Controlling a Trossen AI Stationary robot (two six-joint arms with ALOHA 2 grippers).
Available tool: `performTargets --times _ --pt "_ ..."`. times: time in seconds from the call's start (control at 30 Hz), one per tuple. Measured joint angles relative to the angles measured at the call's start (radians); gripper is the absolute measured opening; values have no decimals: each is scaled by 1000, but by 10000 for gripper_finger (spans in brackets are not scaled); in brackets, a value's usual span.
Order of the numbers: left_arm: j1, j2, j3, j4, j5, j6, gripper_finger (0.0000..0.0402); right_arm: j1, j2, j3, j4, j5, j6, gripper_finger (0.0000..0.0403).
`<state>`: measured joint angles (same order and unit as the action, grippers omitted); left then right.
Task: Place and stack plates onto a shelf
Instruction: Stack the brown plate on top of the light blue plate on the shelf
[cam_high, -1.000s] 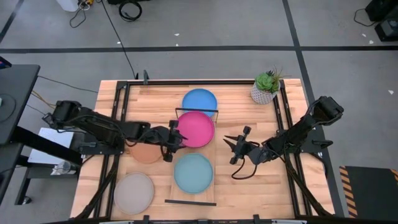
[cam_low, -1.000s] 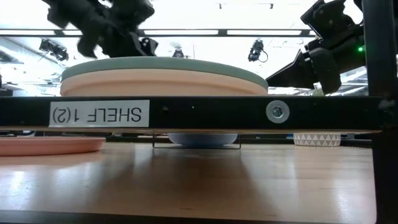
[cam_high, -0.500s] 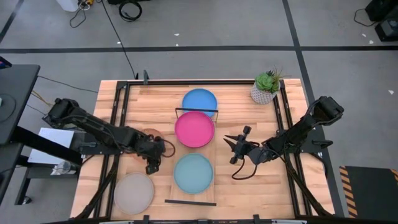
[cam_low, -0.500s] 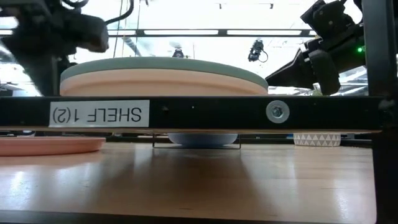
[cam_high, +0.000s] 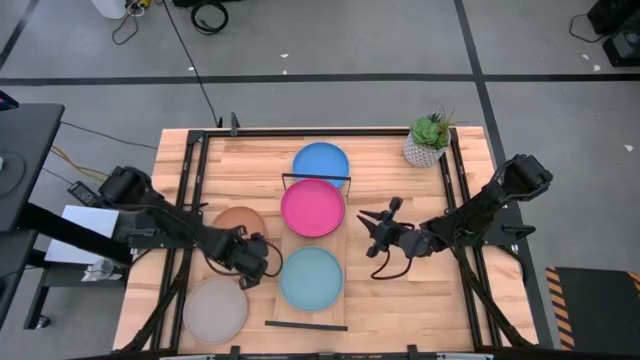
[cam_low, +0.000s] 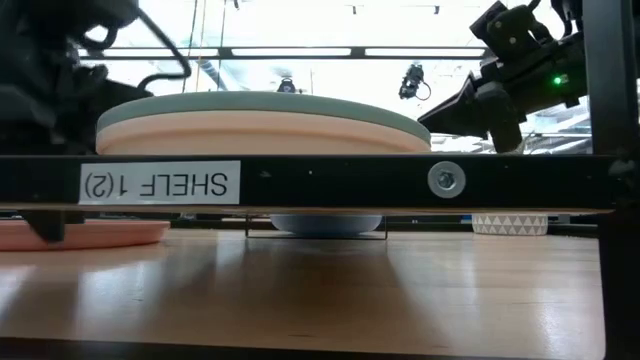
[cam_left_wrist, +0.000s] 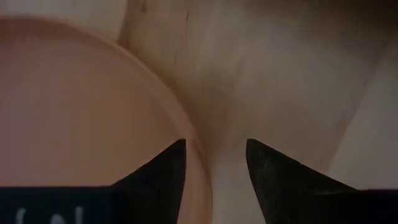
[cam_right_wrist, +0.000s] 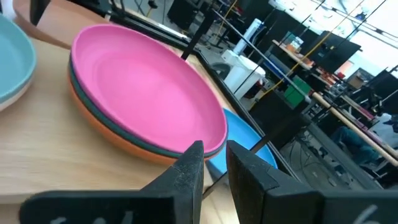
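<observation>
My left gripper (cam_high: 255, 264) is open and points down at the near-right rim of the tan plate (cam_high: 235, 218), which lies flat on the tabletop left of the shelf (cam_high: 341, 243). In the left wrist view, my left gripper (cam_left_wrist: 214, 143) straddles the tan plate's (cam_left_wrist: 74, 112) rim. A pink plate (cam_high: 313, 207) tops a stack on the shelf's far half, over a dark teal and an orange one (cam_right_wrist: 124, 140). A light blue plate (cam_high: 311, 278) tops the near stack. My right gripper (cam_high: 368, 230) is open and hovers right of the pink stack, its fingers (cam_right_wrist: 213, 146) narrowly apart. My left gripper comes from above, with one finger (cam_left_wrist: 165, 171) over the tan plate's rim (cam_left_wrist: 189, 155) and the other outside it over bare wood. I cannot tell whether either finger touches the plate.
A blue plate (cam_high: 320, 160) lies on the table beyond the shelf's far wire frame. A grey plate (cam_high: 215, 308) lies near the table's near-left corner. A white plant pot (cam_high: 425, 148) stands at the far right. Bare wood shows right of the shelf.
My left gripper has drawn back from the pink plate's left edge, moved toward the table's near-left, and come down at the tan plate's near-right rim. The tan plate, earlier under the arm, now shows. My right gripper has barely moved.
</observation>
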<state>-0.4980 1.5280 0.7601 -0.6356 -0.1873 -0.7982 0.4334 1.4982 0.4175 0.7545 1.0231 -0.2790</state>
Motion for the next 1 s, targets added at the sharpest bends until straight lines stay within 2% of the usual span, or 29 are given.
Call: performTargets --times 0.07,0.17,0.2,0.27,0.4,0.5,0.57,0.63,0.73,0.8,0.87,1.0 --pt "-1 20 0 -5 20 -3 150 -5 0 0 17 -1 -20 75" --pt "3 23 2 -15 35 -22 74 -13 0 0 32 -3 -32 75" --pt "9 20 9 -38 40 -37 41 -16 0 0 34 -3 -34 75" --pt "21 4 44 -131 34 -63 18 -22 0 0 34 -4 -35 75" --pt "40 -34 176 -336 -6 -102 15 -29 0 0 36 -8 -32 75" --pt "50 -56 308 -420 -45 -54 15 -29 0 0 38 -25 -29 75" --pt "52 -57 401 -476 -100 1 15 -29 0 0 38 -38 -28 75" --pt "47 -56 485 -493 -206 73 14 -29 0 0 37 -49 -25 75" --pt "40 -56 569 -434 -290 295 14 -29 0 0 37 -52 -15 75" --pt "43 -56 592 -368 -264 454 14 -29 0 0 37 -52 -10 75" --pt "62 -56 594 -292 -191 576 14 -29 0 0 37 -55 -8 75" --pt "138 -48 594 -229 -75 706 14 -29 0 0 37 -57 14 75"
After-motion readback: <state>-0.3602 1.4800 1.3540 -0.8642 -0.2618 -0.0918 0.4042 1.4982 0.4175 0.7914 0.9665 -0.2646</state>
